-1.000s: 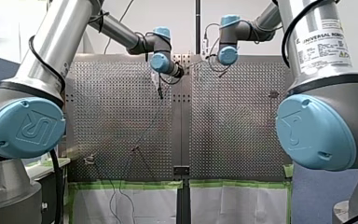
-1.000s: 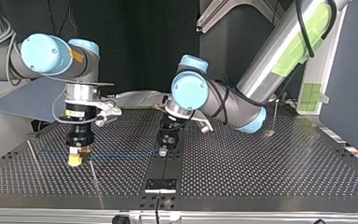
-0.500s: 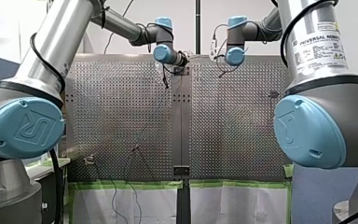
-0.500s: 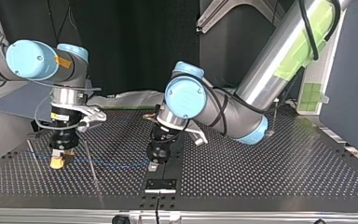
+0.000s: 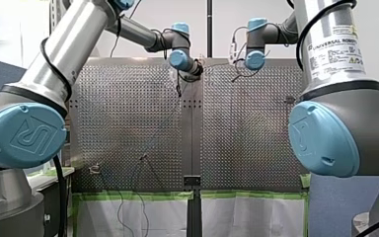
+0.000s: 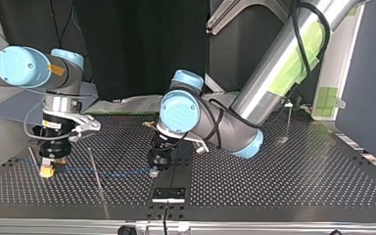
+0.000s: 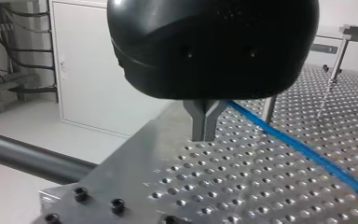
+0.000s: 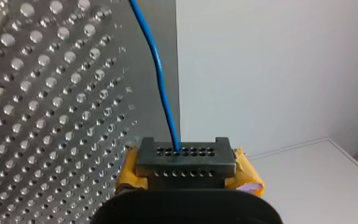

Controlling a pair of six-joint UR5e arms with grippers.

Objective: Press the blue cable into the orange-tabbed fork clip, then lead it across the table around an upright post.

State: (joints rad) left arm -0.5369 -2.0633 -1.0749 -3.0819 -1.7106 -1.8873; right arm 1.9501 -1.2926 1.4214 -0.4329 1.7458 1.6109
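Note:
The blue cable (image 6: 107, 174) lies stretched low over the perforated table (image 6: 274, 176), between my two grippers. My right gripper (image 6: 46, 170), with yellow pads, stands at the top view's left and is shut on the cable. In the right wrist view the cable (image 8: 161, 70) runs straight out from between its fingers (image 8: 184, 151). My left gripper (image 6: 153, 172) is near the table's middle seam. Its metal fingers (image 7: 204, 135) are shut just above the plate, and the cable (image 7: 303, 149) leads away from them. No orange-tabbed clip shows.
A thin upright post (image 6: 97, 171) stands between the grippers, just beside the cable. Another post (image 6: 32, 156) is close to my right gripper, and a third (image 6: 288, 122) stands far off at the top view's right. A black bracket (image 6: 169, 193) sits on the seam.
Both arms have moved toward the top view's left, taking the stretched cable with them. My right gripper has moved farther from the thin post and is near the table's edge.

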